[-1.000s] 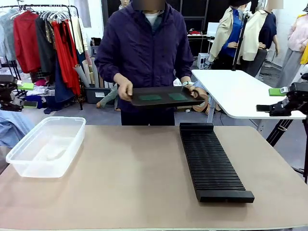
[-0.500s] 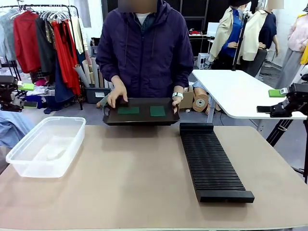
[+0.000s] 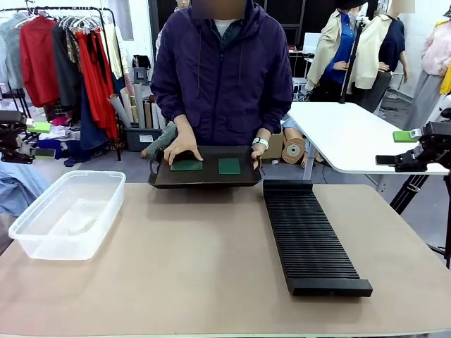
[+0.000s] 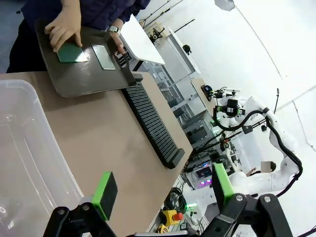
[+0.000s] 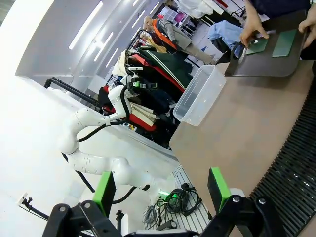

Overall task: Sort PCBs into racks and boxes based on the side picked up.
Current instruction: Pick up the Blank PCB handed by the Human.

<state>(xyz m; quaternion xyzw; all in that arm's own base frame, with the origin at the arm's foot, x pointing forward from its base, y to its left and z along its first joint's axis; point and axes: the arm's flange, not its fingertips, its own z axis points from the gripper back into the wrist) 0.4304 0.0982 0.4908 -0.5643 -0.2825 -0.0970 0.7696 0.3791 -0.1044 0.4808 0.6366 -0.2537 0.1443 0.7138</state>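
At the upper middle of the front view, a person holds a shallow black tray (image 3: 204, 181) at the far edge of the table (image 3: 197, 260). Whether it rests on the tabletop cannot be told. Two green PCBs lie flat in it, side by side and apart. The left PCB (image 3: 186, 166) is under the fingertips of one hand (image 3: 182, 146). The right PCB (image 3: 229, 165) is uncovered, and the other hand (image 3: 260, 151) is at the tray's right rim. The long black rack (image 3: 310, 236) lies right of centre, its far end just beside the tray's right corner. The clear tub (image 3: 49, 246) sits at the left, well apart from both. The left gripper (image 4: 163, 190) hangs with jaws spread wide and nothing between them, and the tub is at the lower left of its wrist view. The right gripper (image 5: 162, 190) is likewise spread wide and empty, and the rack is at the lower right of its wrist view.
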